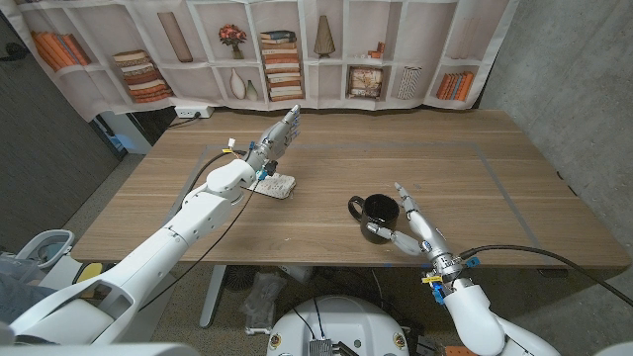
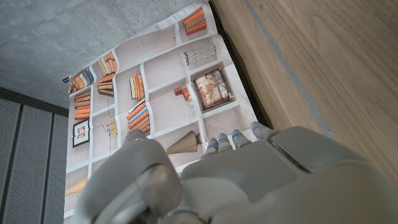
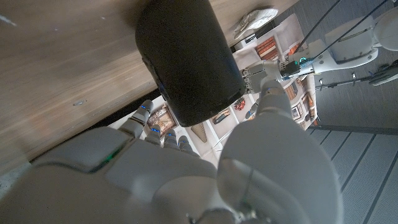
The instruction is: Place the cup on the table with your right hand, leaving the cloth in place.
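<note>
A black cup [image 1: 377,215] with its handle to the robot's left stands upright on the wooden table [image 1: 465,168], right of the middle near the front. My right hand [image 1: 412,226] is just to its right, fingers apart: the thumb reaches along the cup's near side and the others stretch forward past its right side. In the right wrist view the cup [image 3: 186,56] stands close in front of my right hand [image 3: 186,180]. A white folded cloth [image 1: 277,184] lies on the table's left half. My left hand [image 1: 282,131] is raised above it, fingers stretched out and holding nothing.
A printed bookshelf backdrop [image 1: 297,49] hangs behind the table's far edge. A grey taped outline [image 1: 504,193] marks the tabletop. A cable [image 1: 524,252] runs from my right wrist past the table's front right corner.
</note>
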